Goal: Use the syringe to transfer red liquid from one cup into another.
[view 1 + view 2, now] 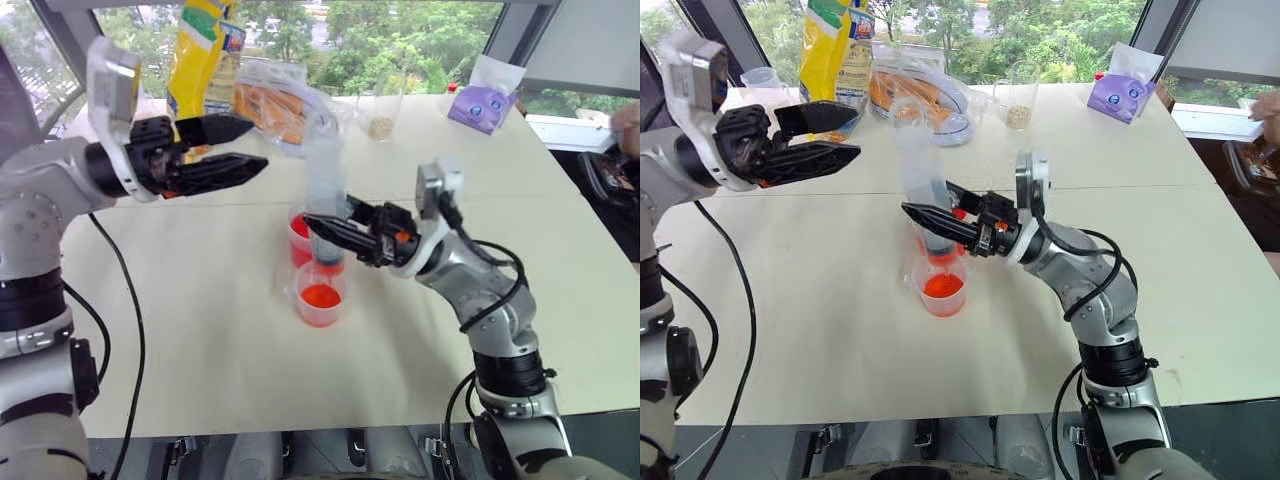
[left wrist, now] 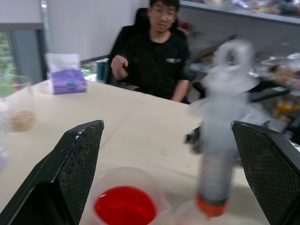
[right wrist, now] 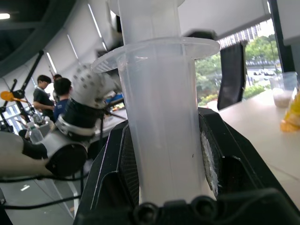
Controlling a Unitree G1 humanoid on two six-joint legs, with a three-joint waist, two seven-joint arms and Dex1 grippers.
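Two grippers over a beige table (image 1: 200,330). Right gripper (image 1: 932,217) clamped on the syringe (image 1: 920,175), barrel squeezed between both fingers, syringe near upright with its lower end just above the cups; orange-red tip shows in the left wrist view (image 2: 212,206). Left gripper (image 1: 240,148) fingers wide apart, holding nothing, raised off to the left of the syringe, pointing toward it. Both cups sit near the table's middle, touching or nearly so. Smaller cup (image 1: 321,293) is on the near side with red liquid (image 1: 321,296) in it. Taller cup (image 1: 299,238) just behind it, partly hidden by the syringe and right gripper, also red inside. Along the far edge: yellow bag (image 1: 200,55), a clear wrapped pack with orange contents (image 1: 275,105), a glass with grains (image 1: 381,110), purple tissue pack (image 1: 482,105) toward the far right corner. Person in black seated past the table (image 2: 157,56).
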